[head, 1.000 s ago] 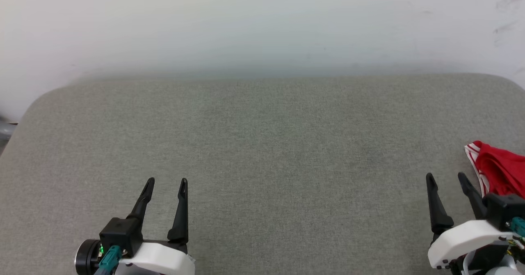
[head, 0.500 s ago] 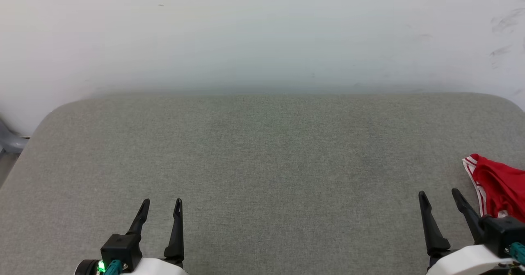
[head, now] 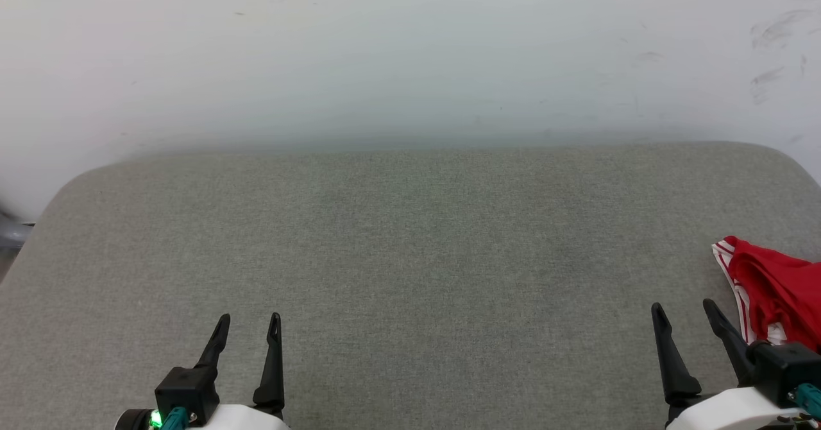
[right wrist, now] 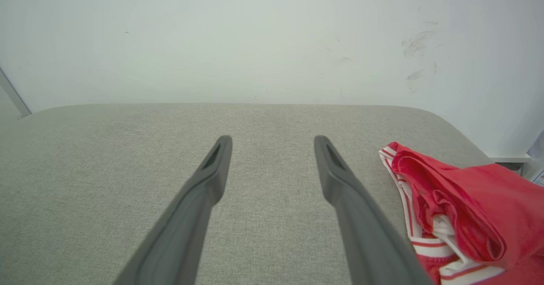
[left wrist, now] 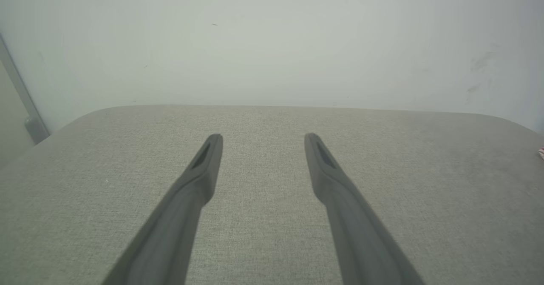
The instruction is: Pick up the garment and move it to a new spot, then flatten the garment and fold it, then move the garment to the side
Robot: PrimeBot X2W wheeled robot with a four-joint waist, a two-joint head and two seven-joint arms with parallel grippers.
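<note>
2 claws here, both spread open with nothing in them. In the head view the left claw [head: 250, 317] sits at the lower left and the right claw [head: 681, 304] at the lower right, over bare grey tabletop [head: 410, 257]. The wrist views agree: the left claw [left wrist: 263, 136] and right claw [right wrist: 273, 138] each show a clear gap between the fingers.

The garment [head: 773, 285] is bunched in a heap at the right edge of the tabletop, just beside the right claw's outer finger. I can't tell if they touch. It's bright red and rumpled into thick folds, with red-white striped trim along the edge nearest the claw. The right wrist view shows the garment [right wrist: 463, 200] best, with red folds rolled over on top and white cloth with thin red stripes peeking out underneath.

Versus 0.5 s ago, hardly anything differs. The whole head picture has slid a bit, so that's the camera moving, and the garment keeps its spot next to the right claw. Versus 1 s ago, the claws sit lower in the frame with less of the white wrists showing. Both finger gaps look the same as then.

As for writing, there's what looks like a small printed tag [right wrist: 539, 177] at the far right of the right wrist view, too small to read.
</note>
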